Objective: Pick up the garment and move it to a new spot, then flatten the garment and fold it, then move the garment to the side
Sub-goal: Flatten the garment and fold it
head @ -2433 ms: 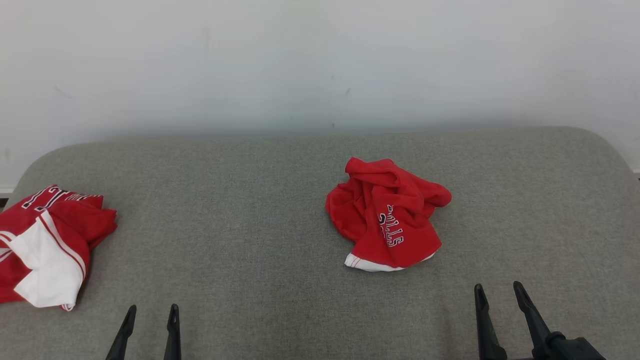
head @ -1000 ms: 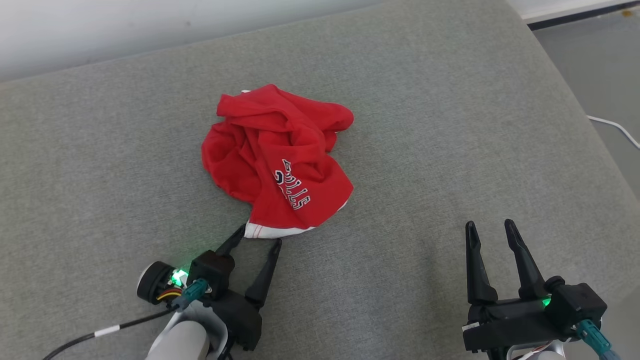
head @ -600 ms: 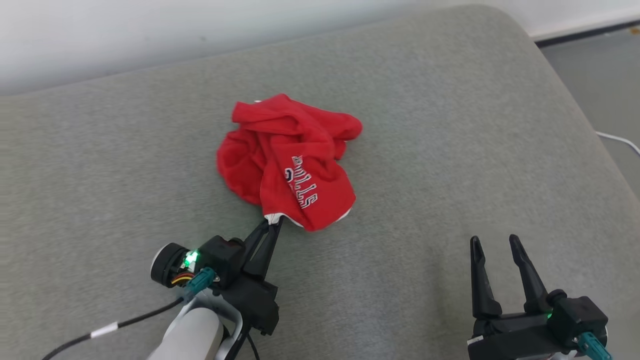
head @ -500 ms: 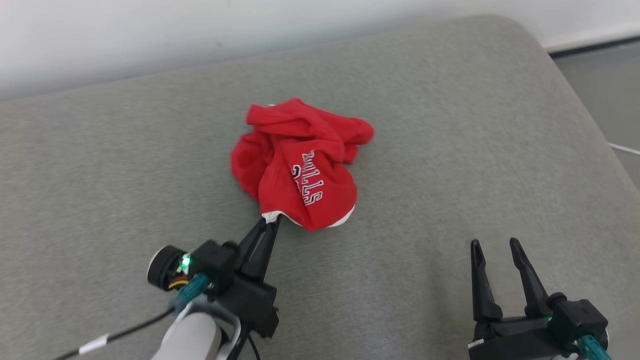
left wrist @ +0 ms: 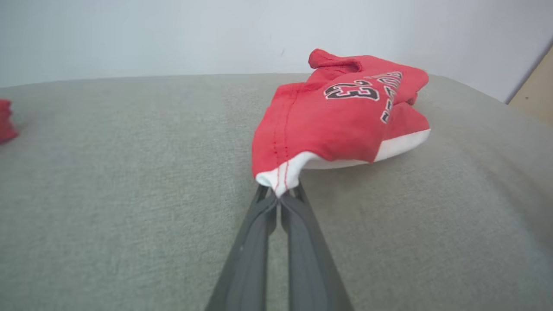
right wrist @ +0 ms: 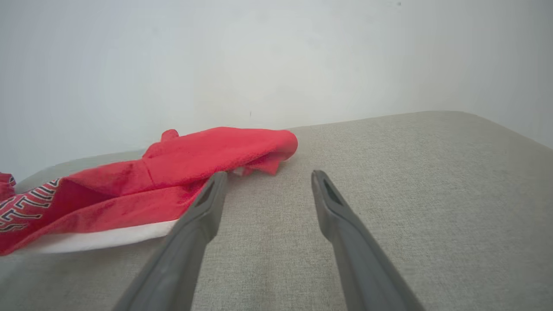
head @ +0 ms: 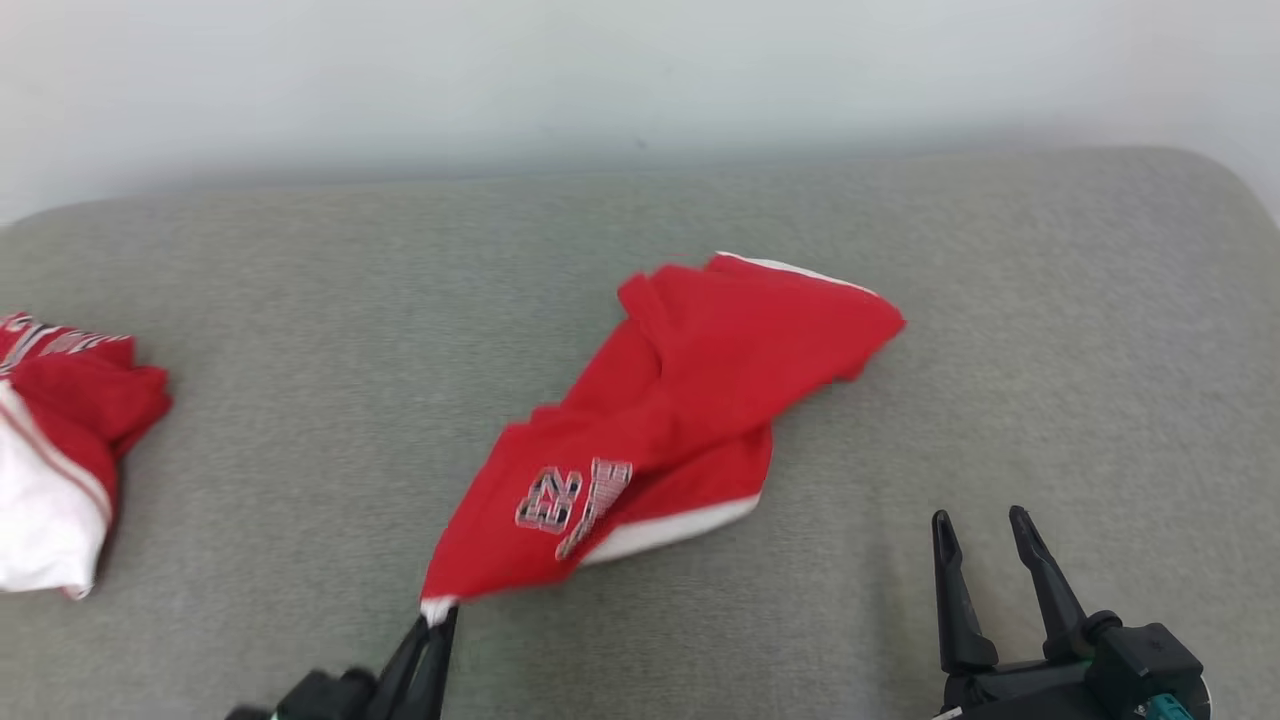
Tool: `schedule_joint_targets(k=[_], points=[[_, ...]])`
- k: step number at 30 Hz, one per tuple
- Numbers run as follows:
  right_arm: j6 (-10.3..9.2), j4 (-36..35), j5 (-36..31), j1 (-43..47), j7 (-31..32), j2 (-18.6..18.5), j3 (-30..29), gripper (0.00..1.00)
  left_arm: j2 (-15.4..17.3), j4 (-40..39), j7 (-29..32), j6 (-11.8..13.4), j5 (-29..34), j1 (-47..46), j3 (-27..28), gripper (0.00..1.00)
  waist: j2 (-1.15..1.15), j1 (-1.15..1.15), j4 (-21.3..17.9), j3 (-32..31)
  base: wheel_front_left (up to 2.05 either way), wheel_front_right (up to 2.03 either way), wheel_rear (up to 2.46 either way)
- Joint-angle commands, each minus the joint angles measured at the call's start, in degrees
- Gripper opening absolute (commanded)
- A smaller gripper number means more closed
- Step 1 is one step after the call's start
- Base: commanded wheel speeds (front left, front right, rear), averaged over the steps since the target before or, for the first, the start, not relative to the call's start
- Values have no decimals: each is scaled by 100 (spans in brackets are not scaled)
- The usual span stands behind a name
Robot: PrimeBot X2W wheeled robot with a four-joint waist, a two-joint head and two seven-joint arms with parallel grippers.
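Half a second ago the garment (head: 680, 400) sits as a tight red heap. Now it is drawn out into a long slanting shape, with the number 23 turned up. It runs from the middle of the grey surface (head: 300, 300) down toward the near edge, left of centre. The head camera has also swung, so part of that shift is the view's own. The left gripper (head: 437, 625) stays clamped on the white hem corner, so the grasp has held under the pull. By my reading the move to a new spot is under way, with flattening and folding still ahead. The head view is blurred at the pinch. The left wrist view shows it plainly: the left gripper (left wrist: 278, 199) has its fingers pressed together on the stitched white corner of the garment (left wrist: 341, 116), which looks raised a little off the surface. The right gripper (head: 979, 520) waits near the near edge, apart from the cloth. The right wrist view shows the right gripper (right wrist: 268, 175) with its fingers spread and holding nothing, the garment (right wrist: 194, 155) lying off to one side. A second red and white garment (head: 60, 440) lies at the left edge.
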Motion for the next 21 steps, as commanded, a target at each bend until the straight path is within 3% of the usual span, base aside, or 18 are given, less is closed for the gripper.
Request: schedule_joint_targets(k=[1, 12, 13, 14, 15, 21], points=[[-13, 1, -19, 21, -2, 10, 3, 100, -28, 85, -19, 0, -38, 169, 60, 0, 0, 1, 285, -176, 0, 0, 0], [-13, 63, -75, 110, -2, 13, -58, 100, -279, 914, -19, -84, 8, 417, 360, 0, 0, 1, 319, -250, 0, 0, 0], [-13, 65, -68, 117, -2, 12, -63, 100, -312, 917, -20, -95, 25, 384, 372, 18, 0, 1, 334, -261, 0, 0, 0], [-13, 66, -58, 120, -2, 11, -70, 100, -342, 851, -20, -104, 55, 343, 397, 55, 0, 1, 350, -265, 0, 0, 0], [-13, 71, -48, 128, -2, 11, -73, 100, -367, 785, -20, -108, 76, 335, 435, 100, 0, 1, 366, -280, 0, 0, 0], [-13, 54, -11, 163, -2, 11, -93, 100, -528, -111, -20, -132, 307, 548, 773, 100, 0, 1, 447, -298, 0, 0, 0]])
